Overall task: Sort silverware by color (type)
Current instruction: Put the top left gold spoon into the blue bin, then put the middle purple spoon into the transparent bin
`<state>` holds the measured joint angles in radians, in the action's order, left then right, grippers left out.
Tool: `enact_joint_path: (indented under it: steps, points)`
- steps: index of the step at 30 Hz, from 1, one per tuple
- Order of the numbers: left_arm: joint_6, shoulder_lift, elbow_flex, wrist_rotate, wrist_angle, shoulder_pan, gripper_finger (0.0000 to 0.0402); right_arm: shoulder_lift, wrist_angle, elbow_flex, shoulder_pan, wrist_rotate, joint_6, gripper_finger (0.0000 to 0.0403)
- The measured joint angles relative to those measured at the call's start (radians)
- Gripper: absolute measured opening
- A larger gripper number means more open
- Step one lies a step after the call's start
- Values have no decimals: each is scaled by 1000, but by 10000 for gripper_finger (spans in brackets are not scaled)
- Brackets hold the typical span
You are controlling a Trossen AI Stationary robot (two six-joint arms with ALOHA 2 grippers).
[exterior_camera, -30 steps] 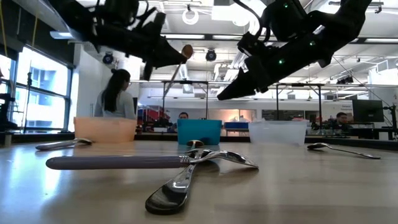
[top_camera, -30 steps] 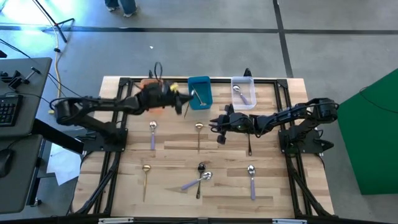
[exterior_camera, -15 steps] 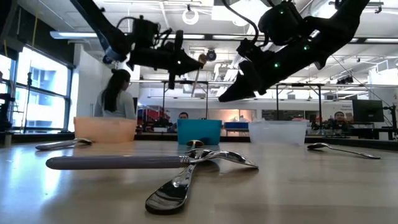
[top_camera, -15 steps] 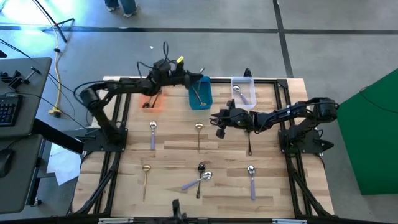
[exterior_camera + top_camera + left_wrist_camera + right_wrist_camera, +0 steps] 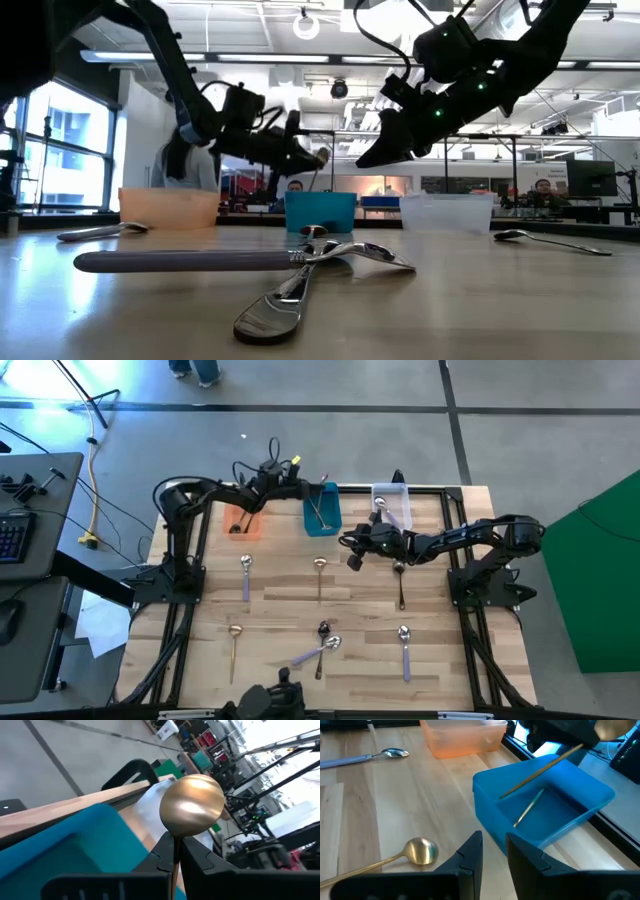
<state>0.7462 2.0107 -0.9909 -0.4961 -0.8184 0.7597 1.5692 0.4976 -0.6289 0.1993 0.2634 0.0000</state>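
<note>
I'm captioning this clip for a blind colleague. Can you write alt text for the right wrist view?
A gold spoon held by the left gripper slants handle-down into a blue bin that already holds another gold spoon. On the wooden table lie a third gold spoon, an orange bin and a lavender-handled spoon.

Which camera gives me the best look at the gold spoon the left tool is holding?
The left wrist view: the gold spoon stands large near the middle, its handle pinched in the left tool. The right wrist view shows its handle slanting over the blue bin. High and low views show only a sliver.
</note>
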Motion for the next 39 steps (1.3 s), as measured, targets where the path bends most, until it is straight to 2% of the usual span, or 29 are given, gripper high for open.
enact_joint_path:
  steps: [13,29,34,39]
  points:
    - [-135,6,0,2,120,-1,3,0,0,0,0,-1,0,69]
    - [-229,-12,0,-52,144,-2,102,0,0,0,-3,-1,4,69]
    - [-307,-59,0,-45,191,-1,108,0,-1,0,-3,-1,2,69]
    - [-438,-139,0,-33,308,-4,97,0,-1,0,-3,-1,1,69]
